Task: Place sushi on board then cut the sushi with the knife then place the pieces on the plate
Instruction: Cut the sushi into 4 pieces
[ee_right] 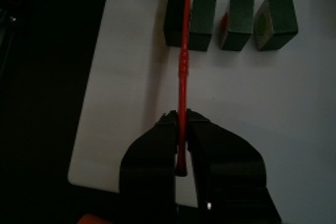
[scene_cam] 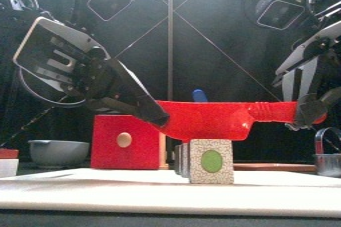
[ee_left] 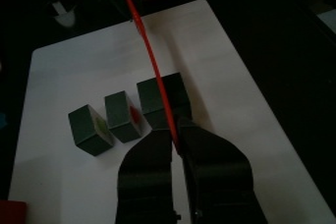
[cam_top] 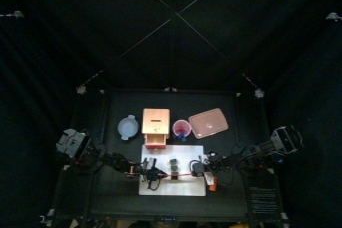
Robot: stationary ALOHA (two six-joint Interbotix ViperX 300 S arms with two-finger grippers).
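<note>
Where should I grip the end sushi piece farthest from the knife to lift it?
Probably from above, closing on the end piece across its two outer sides, which stand free; one cut face sits close to the next piece. The left gripper and right gripper are both shut on the red knife.

The left gripper [ee_left: 174, 138] pinches a red knife [ee_left: 147, 56], blade seen edge-on over the white cutting board [ee_left: 250, 110]. The blade runs across the end pair of four dark green sushi pieces [ee_left: 122, 120] standing side by side.
</note>
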